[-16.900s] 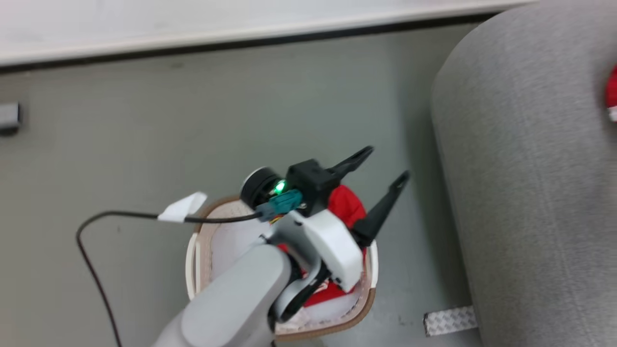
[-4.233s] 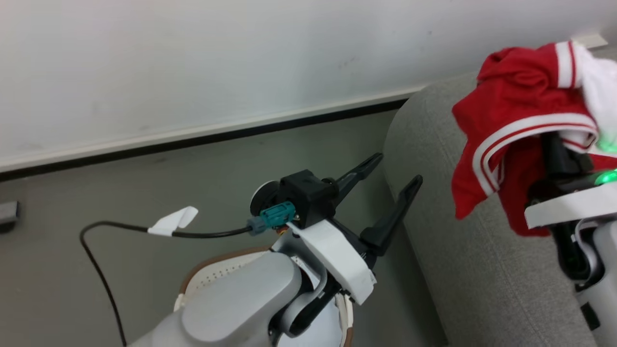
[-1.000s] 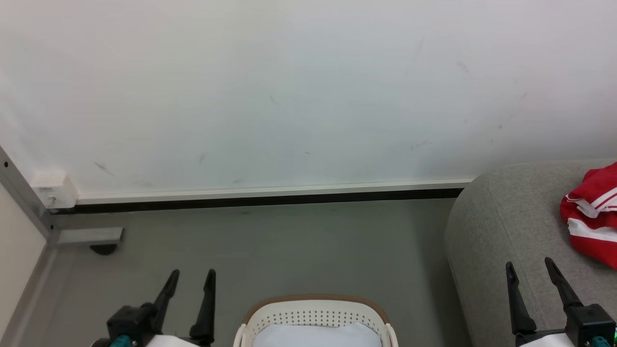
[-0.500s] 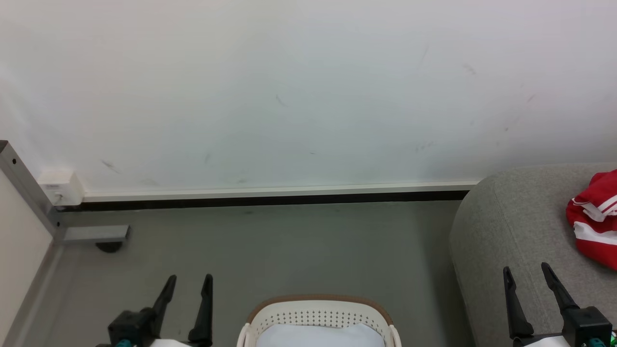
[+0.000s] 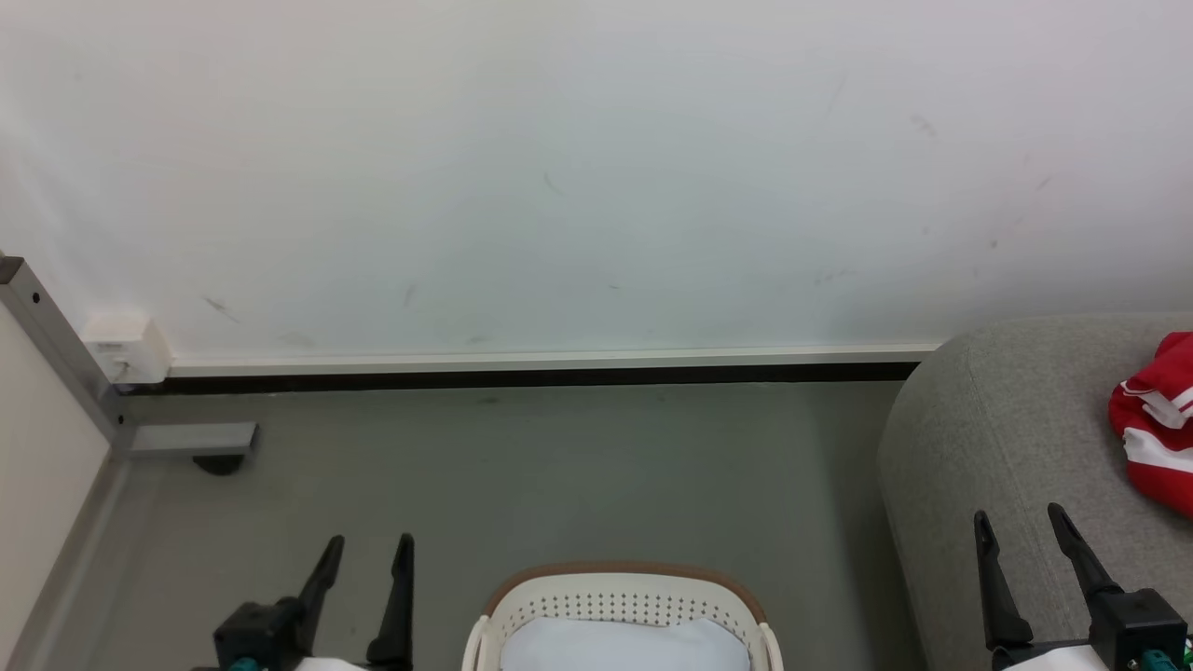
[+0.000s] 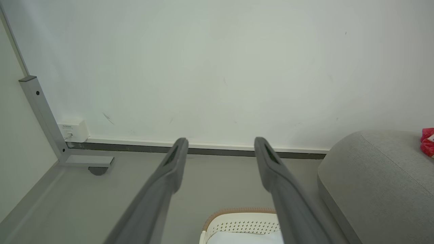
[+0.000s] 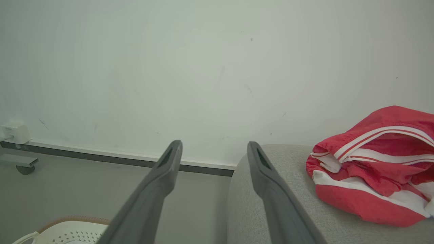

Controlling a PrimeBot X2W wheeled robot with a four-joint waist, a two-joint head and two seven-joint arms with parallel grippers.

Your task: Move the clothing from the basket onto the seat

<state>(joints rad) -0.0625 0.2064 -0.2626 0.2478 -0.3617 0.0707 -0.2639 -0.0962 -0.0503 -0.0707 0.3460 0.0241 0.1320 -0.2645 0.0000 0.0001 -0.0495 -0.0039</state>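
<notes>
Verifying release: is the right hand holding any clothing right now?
No, the right hand is open and empty, and the red clothing lies on the seat beside it.

Smooth matt plastic: cream-white perforated basket (image 5: 623, 608); coarse woven cloth: light grey rounded sofa (image 5: 988, 438); soft, faintly glossy fabric: bright red white-striped clothing (image 5: 1160, 391).

The cream perforated plastic basket (image 5: 617, 608) stands on the grey floor (image 5: 559, 466) before the white wall (image 5: 559, 186). Right of it, the large grey fabric sofa (image 5: 1007, 419) stands near that wall; red-and-white sportswear (image 5: 1156, 438) lies on it, well apart from the basket.
</notes>
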